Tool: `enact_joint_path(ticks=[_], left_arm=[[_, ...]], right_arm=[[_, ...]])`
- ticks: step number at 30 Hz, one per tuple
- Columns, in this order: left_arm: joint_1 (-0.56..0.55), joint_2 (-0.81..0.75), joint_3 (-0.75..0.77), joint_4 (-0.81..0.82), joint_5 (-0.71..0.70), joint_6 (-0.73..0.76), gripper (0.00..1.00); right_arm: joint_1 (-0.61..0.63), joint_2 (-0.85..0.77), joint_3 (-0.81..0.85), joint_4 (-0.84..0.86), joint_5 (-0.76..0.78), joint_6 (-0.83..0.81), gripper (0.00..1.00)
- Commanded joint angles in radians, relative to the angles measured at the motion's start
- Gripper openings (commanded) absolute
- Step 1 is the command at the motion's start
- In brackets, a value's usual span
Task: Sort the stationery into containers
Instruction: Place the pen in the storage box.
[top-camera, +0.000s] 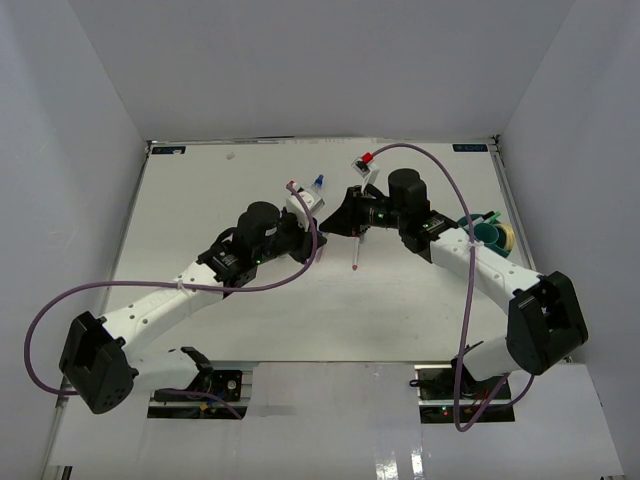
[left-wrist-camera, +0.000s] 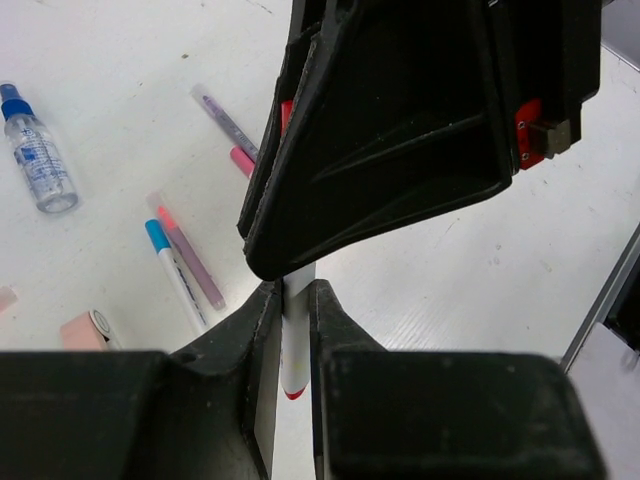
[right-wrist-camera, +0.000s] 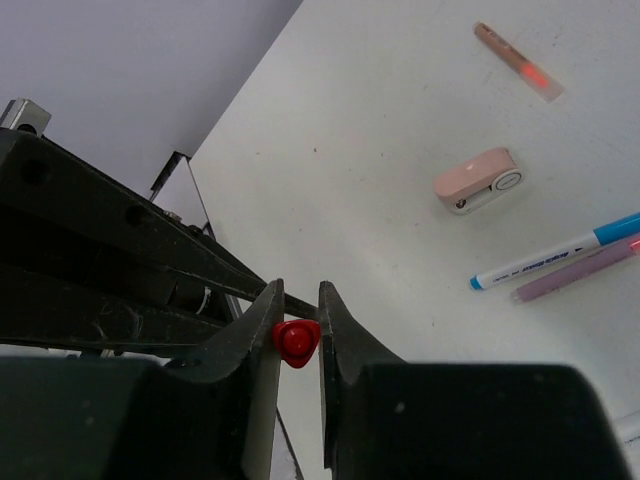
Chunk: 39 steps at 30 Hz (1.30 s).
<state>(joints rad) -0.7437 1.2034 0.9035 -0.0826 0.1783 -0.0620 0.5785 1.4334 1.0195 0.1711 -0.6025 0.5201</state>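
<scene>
- The left fingers (left-wrist-camera: 255, 340) are starting to open around the white barrel of a red-capped pen (left-wrist-camera: 297, 330). Its red-tipped end is hanging down below them toward the table.
- The right fingers (right-wrist-camera: 250, 335) are clamping the red cap (right-wrist-camera: 297, 341), with both inner faces pressing against it and no gap showing.
- The two pairs of fingers are facing each other above the middle of the table (top-camera: 200, 200), the right pair sitting just beyond the left pair, and the pen is running between them.
- A blue-capped pen (left-wrist-camera: 178, 275) and a purple pen (left-wrist-camera: 190, 255) are lying side by side on the table, just to the left of the left fingers.
- A pinkish correction-tape-like dispenser (left-wrist-camera: 85, 328) is lying a little further left of those two pens.
- A blue-capped clear bottle (left-wrist-camera: 35, 150) is lying well off to the left of the left fingers.
- A teal bowl (top-camera: 490, 232) is sitting well to the right of the right fingers, beside the right forearm.
- A yellowish tape ring (top-camera: 507, 237) is touching the bowl's far side. I cannot tell whether it is resting in the bowl or against it.
</scene>
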Motion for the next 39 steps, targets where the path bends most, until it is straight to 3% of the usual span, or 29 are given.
enact_joint_path(ticks=[1, 3, 6, 7, 9, 14, 19, 25, 35, 37, 39], left_arm=[[-0.005, -0.015, -0.008, 0.020, 0.007, -0.002, 0.25], [-0.005, -0.010, -0.006, 0.012, -0.019, -0.007, 0.30], [-0.005, 0.002, 0.001, -0.008, -0.112, -0.035, 0.48], [-0.005, 0.010, 0.005, -0.022, -0.138, -0.048, 0.61], [-0.003, 0.015, 0.008, -0.035, -0.230, -0.067, 0.75], [-0.002, 0.054, 0.044, -0.121, -0.359, -0.127, 0.91], [0.013, 0.104, 0.078, -0.196, -0.413, -0.165, 0.94], [0.027, 0.140, 0.097, -0.246, -0.436, -0.180, 0.95], [0.043, 0.150, 0.098, -0.266, -0.453, -0.194, 0.96], [0.043, 0.157, 0.100, -0.267, -0.453, -0.194, 0.97], [0.044, 0.162, 0.101, -0.270, -0.451, -0.194, 0.97]], right_arm=[[-0.003, -0.013, 0.036, 0.036, 0.013, -0.015, 0.17], [-0.003, -0.022, 0.034, 0.034, 0.018, -0.025, 0.13], [-0.022, -0.060, 0.007, 0.027, 0.091, -0.046, 0.08], [-0.047, -0.073, -0.015, 0.022, 0.133, -0.052, 0.08], [-0.115, -0.106, -0.030, 0.002, 0.170, -0.077, 0.08], [-0.296, -0.183, -0.058, -0.137, 0.352, -0.161, 0.08], [-0.486, -0.249, -0.058, -0.255, 0.669, -0.261, 0.09], [-0.646, -0.263, -0.055, -0.291, 0.751, -0.304, 0.10], [-0.770, -0.174, -0.058, -0.294, 0.679, -0.307, 0.15], [-0.773, -0.147, -0.061, -0.292, 0.672, -0.305, 0.26], [-0.776, -0.127, -0.061, -0.291, 0.672, -0.304, 0.29]])
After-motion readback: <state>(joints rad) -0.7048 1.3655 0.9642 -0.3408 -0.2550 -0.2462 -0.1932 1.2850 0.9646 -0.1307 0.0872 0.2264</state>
